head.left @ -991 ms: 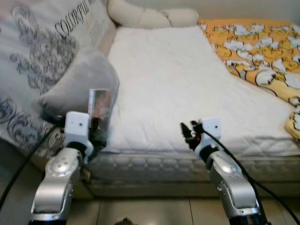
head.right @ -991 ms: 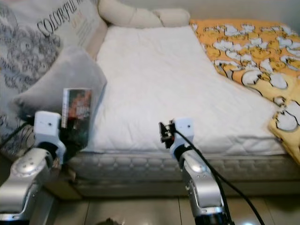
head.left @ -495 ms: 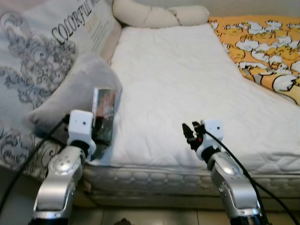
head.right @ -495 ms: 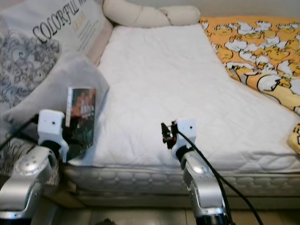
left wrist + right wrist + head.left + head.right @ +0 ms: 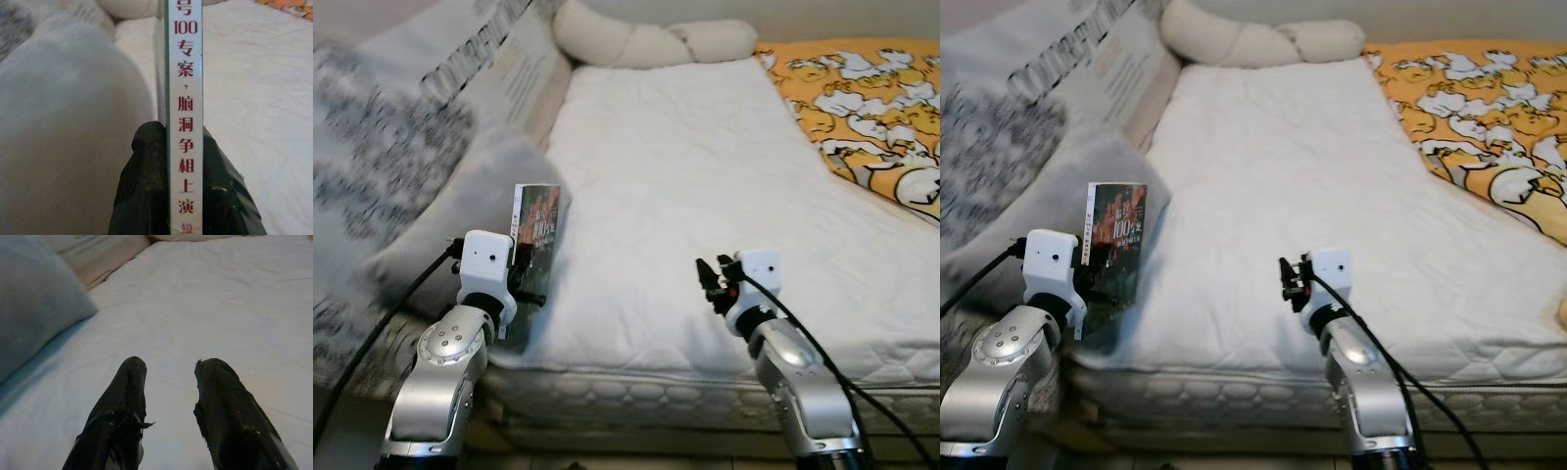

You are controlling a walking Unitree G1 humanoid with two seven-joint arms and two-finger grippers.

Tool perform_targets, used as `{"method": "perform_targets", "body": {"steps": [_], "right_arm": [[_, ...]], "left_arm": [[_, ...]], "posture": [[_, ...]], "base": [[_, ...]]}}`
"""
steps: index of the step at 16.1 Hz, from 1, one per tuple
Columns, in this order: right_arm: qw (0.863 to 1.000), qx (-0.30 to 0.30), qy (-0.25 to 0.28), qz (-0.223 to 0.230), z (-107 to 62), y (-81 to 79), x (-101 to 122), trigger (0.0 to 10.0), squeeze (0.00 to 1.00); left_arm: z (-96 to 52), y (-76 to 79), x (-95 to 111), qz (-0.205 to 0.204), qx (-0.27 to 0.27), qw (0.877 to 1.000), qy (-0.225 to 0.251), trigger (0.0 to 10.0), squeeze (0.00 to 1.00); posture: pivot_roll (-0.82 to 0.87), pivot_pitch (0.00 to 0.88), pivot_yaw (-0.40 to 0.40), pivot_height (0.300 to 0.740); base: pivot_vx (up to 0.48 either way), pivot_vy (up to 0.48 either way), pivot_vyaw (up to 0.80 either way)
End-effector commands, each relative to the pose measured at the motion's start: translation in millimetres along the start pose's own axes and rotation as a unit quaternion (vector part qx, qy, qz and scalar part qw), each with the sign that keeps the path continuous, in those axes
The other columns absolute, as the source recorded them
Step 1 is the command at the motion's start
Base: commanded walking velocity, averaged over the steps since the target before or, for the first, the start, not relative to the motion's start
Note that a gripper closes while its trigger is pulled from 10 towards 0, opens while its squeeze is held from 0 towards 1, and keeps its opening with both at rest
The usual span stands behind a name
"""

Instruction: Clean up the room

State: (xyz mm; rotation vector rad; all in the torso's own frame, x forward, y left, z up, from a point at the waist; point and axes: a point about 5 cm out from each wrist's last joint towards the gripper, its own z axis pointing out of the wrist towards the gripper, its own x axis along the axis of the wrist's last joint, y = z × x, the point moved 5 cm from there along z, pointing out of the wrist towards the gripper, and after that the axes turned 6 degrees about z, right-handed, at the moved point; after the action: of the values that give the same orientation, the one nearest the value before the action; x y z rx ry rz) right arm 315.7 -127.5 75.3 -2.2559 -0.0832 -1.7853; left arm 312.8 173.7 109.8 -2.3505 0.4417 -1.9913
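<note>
Book (image 5: 537, 227) clamped upright in left gripper (image 5: 185, 161), not yet put away; right gripper (image 5: 168, 396) held apart, empty.

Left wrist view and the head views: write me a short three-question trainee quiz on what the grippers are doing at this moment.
1. True or false: the left gripper is shut on the book.
2. What lies under the right gripper: (a) white mattress, (b) orange duck blanket, (c) grey pillow?
3. Fill in: the book is held ____ (upright/flat).

Key: 1 true; 2 a; 3 upright.
</note>
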Motion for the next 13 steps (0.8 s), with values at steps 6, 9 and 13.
{"method": "perform_targets", "body": {"steps": [6, 9, 13], "right_arm": [[1.000, -0.019, 0.008, 0.006, -3.8, 10.1, 5.2, 10.0, 0.00], [1.000, -0.023, 0.009, 0.009, -5.5, 13.0, 5.5, 10.0, 0.00], [1.000, 0.004, 0.012, 0.001, -6.3, 15.9, 13.4, 10.0, 0.00]], "left_arm": [[4.5, 10.2, 14.1, 0.003, -0.023, 0.999, 0.023, 10.0, 0.00], [4.3, 11.6, 13.5, 0.003, -0.026, 0.999, 0.021, 10.0, 0.00], [9.7, 17.7, 8.3, -0.005, -0.047, 0.999, 0.003, 10.0, 0.00]], "posture": [[0.04, 0.000, 0.080, 0.740], [0.04, 0.000, 0.084, 0.740], [0.03, 0.000, 0.084, 0.740]], "base": [[0.312, 0.000, -0.11], [0.311, 0.000, 0.00], [0.073, 0.000, 0.00]]}}
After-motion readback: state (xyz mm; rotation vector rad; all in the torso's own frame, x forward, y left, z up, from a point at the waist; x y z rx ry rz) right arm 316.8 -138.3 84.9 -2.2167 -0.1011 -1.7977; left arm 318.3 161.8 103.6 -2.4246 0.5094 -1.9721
